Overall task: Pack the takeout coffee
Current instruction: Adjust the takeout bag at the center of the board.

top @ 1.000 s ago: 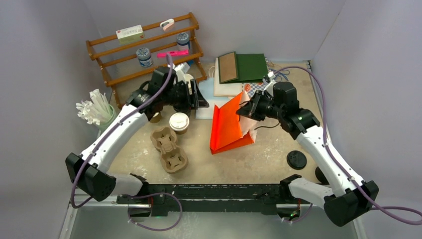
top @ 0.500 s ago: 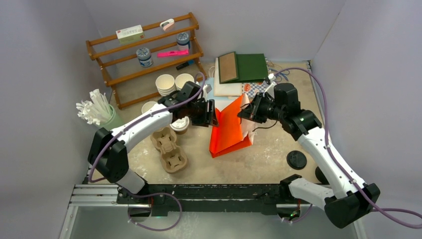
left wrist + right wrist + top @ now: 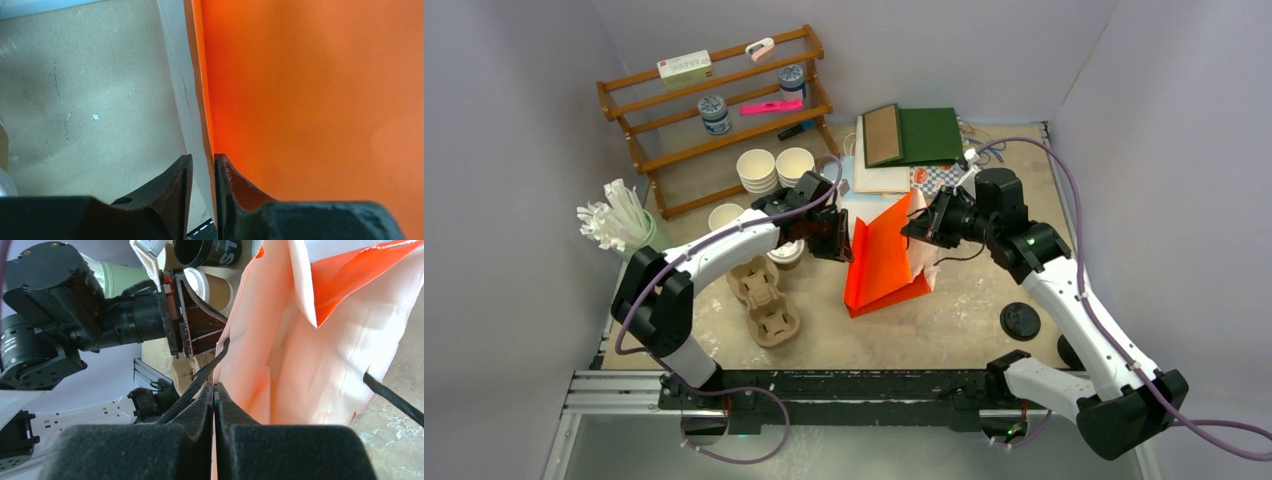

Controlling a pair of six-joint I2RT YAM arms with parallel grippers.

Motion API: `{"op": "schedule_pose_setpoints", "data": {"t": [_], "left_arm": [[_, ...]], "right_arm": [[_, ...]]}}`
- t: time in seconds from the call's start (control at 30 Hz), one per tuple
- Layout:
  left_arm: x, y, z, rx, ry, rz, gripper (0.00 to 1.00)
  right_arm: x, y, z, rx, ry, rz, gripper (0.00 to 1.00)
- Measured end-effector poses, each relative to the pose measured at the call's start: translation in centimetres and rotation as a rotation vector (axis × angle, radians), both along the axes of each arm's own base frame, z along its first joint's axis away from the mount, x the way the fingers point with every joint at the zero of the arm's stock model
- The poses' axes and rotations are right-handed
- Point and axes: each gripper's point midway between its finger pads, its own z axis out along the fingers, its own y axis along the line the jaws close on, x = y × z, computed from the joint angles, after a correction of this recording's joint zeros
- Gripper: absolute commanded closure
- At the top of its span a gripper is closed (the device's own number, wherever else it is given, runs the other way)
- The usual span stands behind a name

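An orange paper bag [image 3: 884,265] stands open at mid table, its inside pale [image 3: 300,365]. My right gripper [image 3: 911,225] is shut on the bag's right rim, and its fingers [image 3: 214,386] pinch the paper beside a black cord handle. My left gripper [image 3: 849,235] is at the bag's bottom edge. Its jaws [image 3: 202,157] straddle the bag's wall [image 3: 310,90] with a narrow gap still showing. One takeout coffee [image 3: 786,250], a kraft cup with a white lid [image 3: 212,287], stands just left of the bag, partly hidden under the left arm.
A pulp cup carrier [image 3: 764,300] lies near the front left. White stacked cups [image 3: 756,168] and a wooden rack [image 3: 714,100] stand behind. A straw holder [image 3: 619,220] is at far left, a black lid [image 3: 1020,320] at right, and a black cup [image 3: 207,251] behind the coffee.
My left arm swung right from the rack area to the bag's bottom edge, and its jaws narrowed around the paper. The right arm and the bag stayed put.
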Motion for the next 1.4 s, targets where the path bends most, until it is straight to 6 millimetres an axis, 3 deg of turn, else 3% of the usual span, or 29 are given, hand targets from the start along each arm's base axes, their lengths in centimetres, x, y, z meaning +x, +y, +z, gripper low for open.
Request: {"op": "schedule_pose_setpoints", "data": {"t": [0.17,0.27,0.5,0.7,0.9,1.2,1.4], "left_arm": [[-0.3,0.2,-1.6,0.013,0.035,-0.004,0.86],[-0.5,0.2,-2.1,0.017,0.05,-0.006,1.0],[-0.4,0.6,-2.7,-0.002,0.06,0.0,1.0],[-1.3,2.2,-5.3,0.006,0.116,0.028,1.0],[-2.0,1.5,-5.5,-0.06,0.135,0.011,1.0],[-2.0,0.9,-5.3,-0.114,0.12,0.009,0.98],[-2.4,1.0,-5.4,-0.136,0.115,0.01,1.0]], "right_arm": [[0.0,0.0,0.0,0.001,0.002,-0.004,1.0],[0.0,0.0,0.0,-0.001,0.003,-0.005,1.0],[0.1,-1.2,-0.1,-0.059,0.009,-0.047,1.0],[0.7,-3.3,3.6,-0.139,-0.077,-0.122,1.0],[0.5,-4.1,6.6,-0.154,-0.137,-0.134,1.0],[0.7,-4.1,4.0,-0.227,-0.042,-0.102,1.0],[0.8,-5.5,3.1,-0.32,-0.002,-0.131,0.99]]}}
